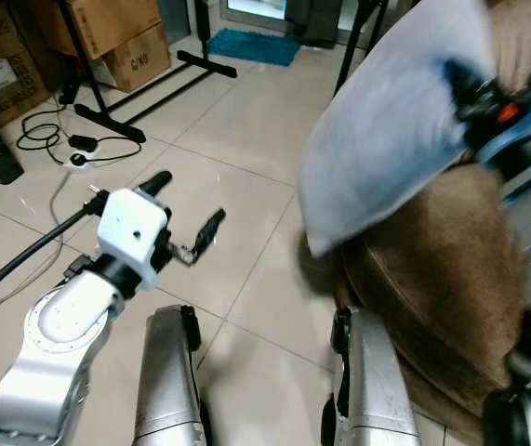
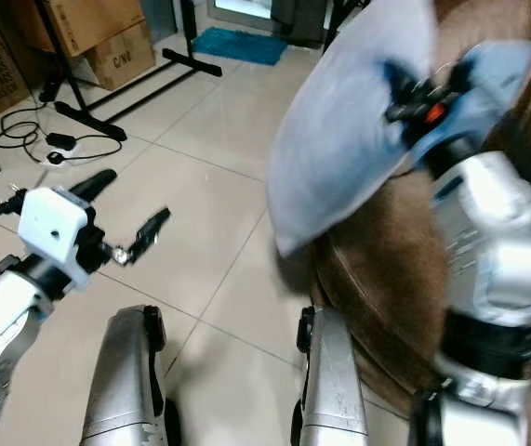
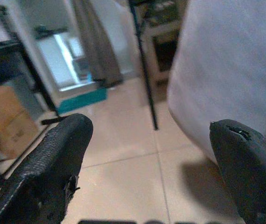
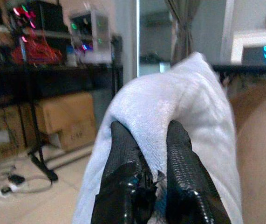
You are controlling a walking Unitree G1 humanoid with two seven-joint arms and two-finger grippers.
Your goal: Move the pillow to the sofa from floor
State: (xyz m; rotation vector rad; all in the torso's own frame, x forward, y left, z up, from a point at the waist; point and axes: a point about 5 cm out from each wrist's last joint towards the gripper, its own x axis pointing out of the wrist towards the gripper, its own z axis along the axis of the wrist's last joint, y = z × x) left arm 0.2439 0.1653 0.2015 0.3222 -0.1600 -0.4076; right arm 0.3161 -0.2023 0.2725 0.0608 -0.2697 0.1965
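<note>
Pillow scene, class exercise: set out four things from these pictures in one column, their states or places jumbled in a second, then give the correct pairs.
Things:
1. pillow
2. left gripper
3. sofa
4. cardboard boxes

States or places:
A. brown, under the lifted pillow
B. stacked on the floor by the black stand
C. open, holding nothing, above the tiles
D. light grey, pinched in the right gripper

Pairs: 1-D, 2-C, 3-A, 4-B
</note>
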